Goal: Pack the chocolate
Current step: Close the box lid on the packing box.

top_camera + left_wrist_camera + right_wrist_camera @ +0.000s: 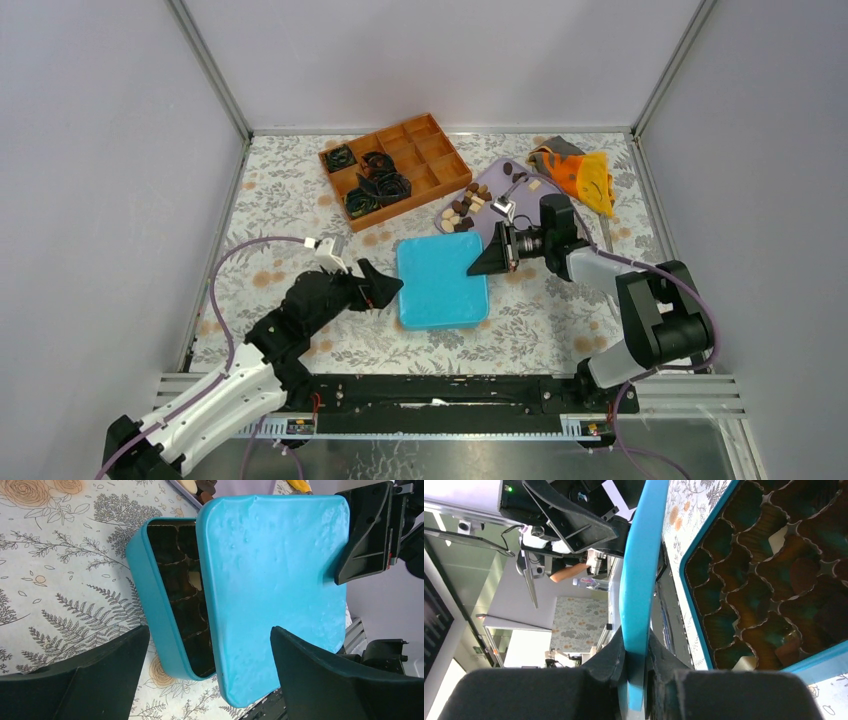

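At the tabletop's [270, 210] centre the right gripper [478, 266] pinches the lid [441, 282] by its edge, tilted over the box [150, 597], the left gripper [383, 284] gapes empty, chocolate [464, 206] lies mostly on the far-right tray [497, 170]: closing, I judge; next, lower the lid onto the box.

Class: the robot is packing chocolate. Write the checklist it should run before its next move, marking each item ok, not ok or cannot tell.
1. Right claw clamped on the blue lid, at its edge: ok.
2. Left claw open, gripping nothing: ok.
3. Lid squared over the blue tin: not ok, offset, one side uncovered.
4. All chocolate off the purple tray: not ok, pieces lie there.
5. Every paper cup in the tin filled: cannot tell.
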Motion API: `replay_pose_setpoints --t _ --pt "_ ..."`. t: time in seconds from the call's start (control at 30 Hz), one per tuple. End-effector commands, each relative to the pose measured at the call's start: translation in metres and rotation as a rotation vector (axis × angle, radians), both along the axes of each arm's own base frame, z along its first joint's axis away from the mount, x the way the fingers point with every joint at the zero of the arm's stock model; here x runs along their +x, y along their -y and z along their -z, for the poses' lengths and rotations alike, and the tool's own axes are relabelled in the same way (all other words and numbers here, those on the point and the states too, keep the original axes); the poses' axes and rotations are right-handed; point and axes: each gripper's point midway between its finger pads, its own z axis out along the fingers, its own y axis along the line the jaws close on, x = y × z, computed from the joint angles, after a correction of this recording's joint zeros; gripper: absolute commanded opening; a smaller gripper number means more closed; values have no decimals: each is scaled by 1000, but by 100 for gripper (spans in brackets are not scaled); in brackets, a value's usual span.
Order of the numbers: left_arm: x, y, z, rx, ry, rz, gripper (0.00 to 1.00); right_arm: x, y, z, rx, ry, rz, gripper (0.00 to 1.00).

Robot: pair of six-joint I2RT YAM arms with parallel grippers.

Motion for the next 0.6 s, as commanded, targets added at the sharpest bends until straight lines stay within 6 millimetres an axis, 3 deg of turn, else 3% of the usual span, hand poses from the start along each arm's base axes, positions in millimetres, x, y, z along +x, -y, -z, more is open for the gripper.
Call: replay_pose_setpoints --t 0.0,0.57 --pt "6 7 -16 -74 58 8 99 9 -10 -17 68 37 22 0" --pt "12 3 7 -44 29 -17 97 21 -20 23 -13 -61 45 0"
